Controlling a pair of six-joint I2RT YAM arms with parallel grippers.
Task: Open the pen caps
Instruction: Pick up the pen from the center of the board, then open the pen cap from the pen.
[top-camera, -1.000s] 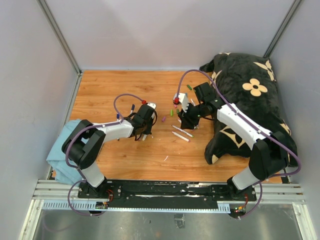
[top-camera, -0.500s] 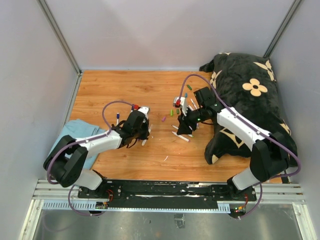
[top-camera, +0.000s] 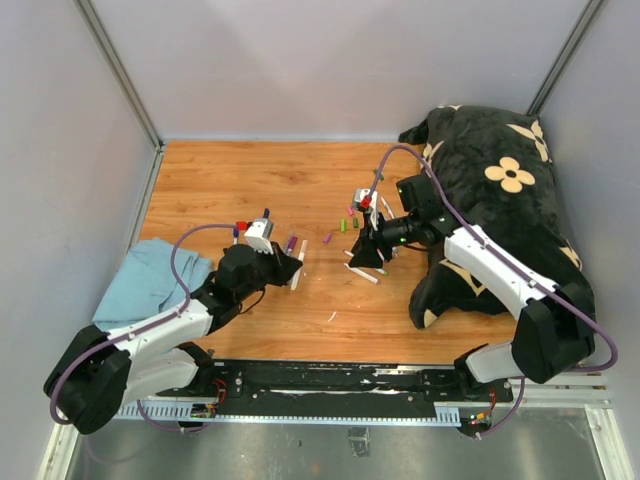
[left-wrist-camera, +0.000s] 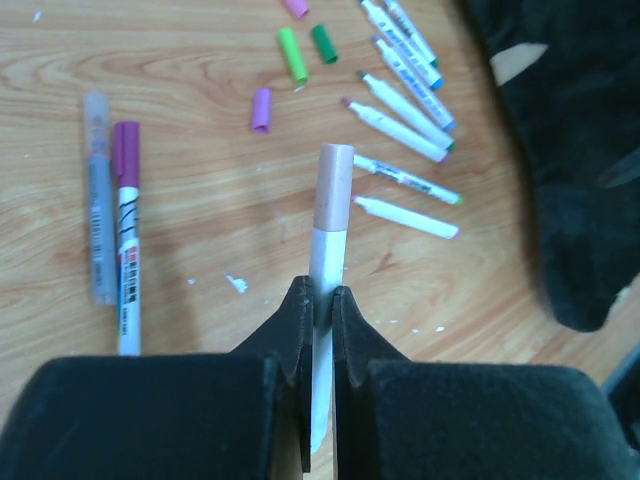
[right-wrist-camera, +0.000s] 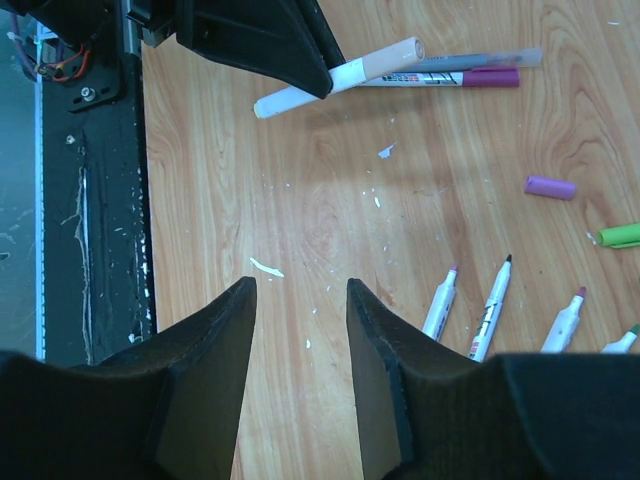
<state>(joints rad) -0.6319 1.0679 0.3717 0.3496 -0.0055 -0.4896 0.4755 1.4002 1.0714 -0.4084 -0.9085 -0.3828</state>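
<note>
**Capped pen in hand, second grip not yet made**

Our left fingers (left-wrist-camera: 298, 318) are clamped on the white barrel of a pen (left-wrist-camera: 325, 262). Its beige cap (left-wrist-camera: 334, 187) is on and points out above the counter (top-camera: 240, 180). Our right fingers (right-wrist-camera: 228, 320) stand apart with nothing between them, well away from that cap.

The hold is narrow and sits low on the barrel. We judge that a sideways tug on the cap could swing or slide the pen in the grip instead of freeing the cap. If the right fingers close too far back, they would pinch the barrel as well, and nothing would part. A low approach could also sweep the loose purple cap (left-wrist-camera: 260, 109), the green cap (left-wrist-camera: 291, 54) and the uncapped pens (left-wrist-camera: 400, 117) lying beyond.

Bare wood lies between the two arms and toward the far wall. A black flowered cushion (top-camera: 500, 190) crowds the right side, and a blue cloth (top-camera: 150, 285) lies at the near left edge. A purple-capped pen (left-wrist-camera: 125, 230) and a grey pen (left-wrist-camera: 96, 210) lie side by side to the left of the held one.
</note>
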